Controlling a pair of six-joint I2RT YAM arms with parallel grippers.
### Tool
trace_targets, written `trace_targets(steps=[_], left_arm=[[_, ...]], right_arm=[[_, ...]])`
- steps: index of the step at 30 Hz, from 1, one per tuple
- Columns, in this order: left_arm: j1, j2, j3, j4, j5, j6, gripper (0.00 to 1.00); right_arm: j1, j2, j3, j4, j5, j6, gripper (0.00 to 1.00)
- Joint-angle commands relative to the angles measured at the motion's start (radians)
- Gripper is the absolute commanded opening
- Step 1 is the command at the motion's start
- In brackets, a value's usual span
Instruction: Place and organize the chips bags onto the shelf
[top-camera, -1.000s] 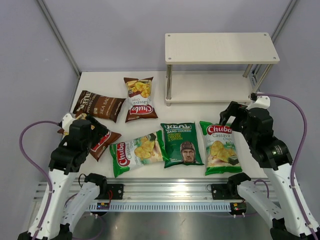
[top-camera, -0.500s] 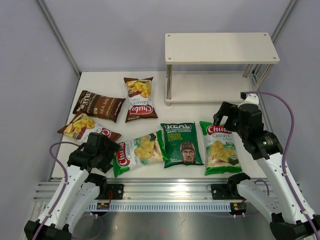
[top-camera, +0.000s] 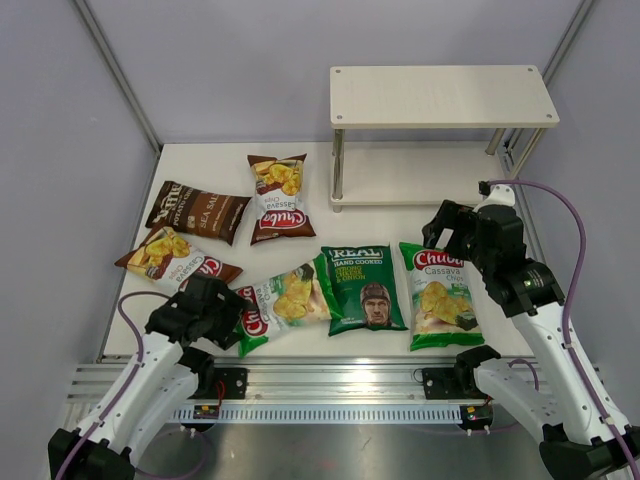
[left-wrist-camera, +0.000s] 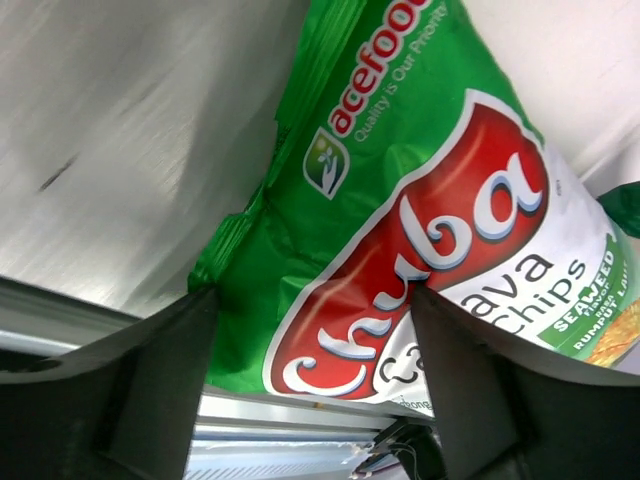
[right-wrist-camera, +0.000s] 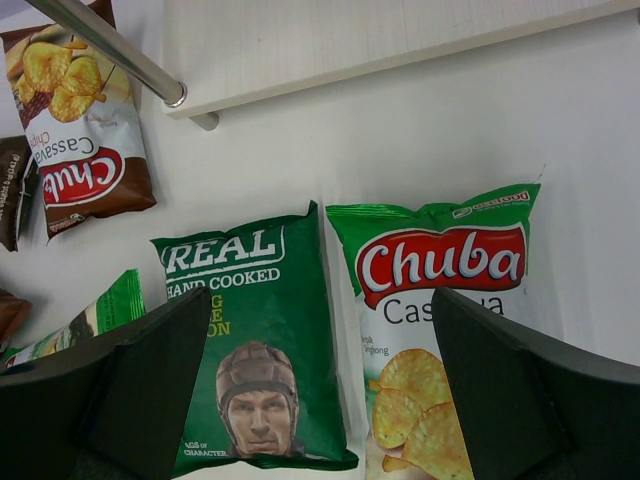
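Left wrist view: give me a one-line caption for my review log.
Left pincer, jaws apart, straddles the logo end of a green-white Chuba cassava-chips bag.

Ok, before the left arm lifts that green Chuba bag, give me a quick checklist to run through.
1. Left gripper lined up over the end of the green-white Chuba bag: ok.
2. Bag actually pinched: not yet.
3. Right gripper open, holding nothing: ok.
4. Both boards of the shelf bare: ok.
5. Way to the shelf free: not ok, the right gripper hovers just in front of it.
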Motion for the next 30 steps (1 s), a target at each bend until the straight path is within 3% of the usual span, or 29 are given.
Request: trace_targets(steps=[1, 4, 5, 8, 11, 14, 15, 23, 26, 30], left_arm=[[-0.007, 0.018, -0.044, 0.032, -0.04, 0.003, 0.75], [-0.007, 0.018, -0.074, 0.093, -0.028, 0.01, 0.6], [-0.007, 0.018, -0.082, 0.11, -0.021, 0.013, 0.47], [-0.007, 0.014, -0.085, 0.13, -0.02, 0.023, 0.26], [-0.007, -0.009, -0.068, 0.124, -0.05, 0.042, 0.14], [-0.005, -0.058, -0.077, 0.171, -0.06, 0.068, 0.08], [-0.007, -0.075, -0.085, 0.191, -0.058, 0.074, 0.01], [-0.005, -0.138, -0.113, 0.27, -0.058, 0.124, 0.0], [-0.007, -0.17, -0.096, 0.311, -0.054, 0.216, 0.0], [-0.005, -0.241, -0.032, 0.307, -0.06, 0.307, 0.0]], right_arm=[[0.003, -0.003, 0.004, 0.049, -0.041, 0.011, 0.99], [0.003, -0.008, -0.003, 0.048, -0.049, 0.014, 1.0], [0.003, -0.011, -0.004, 0.049, -0.052, 0.013, 0.99], [0.004, -0.015, -0.009, 0.044, -0.051, 0.011, 0.99], [0.003, -0.014, -0.013, 0.048, -0.054, 0.008, 1.0], [0.003, -0.006, -0.019, 0.055, -0.071, 0.01, 0.99], [0.003, -0.005, -0.021, 0.064, -0.075, 0.01, 1.0], [0.003, 0.008, -0.018, 0.074, -0.091, 0.01, 1.0], [0.004, 0.014, -0.021, 0.081, -0.104, 0.01, 0.99], [0.003, 0.04, -0.033, 0.11, -0.239, -0.018, 1.0]])
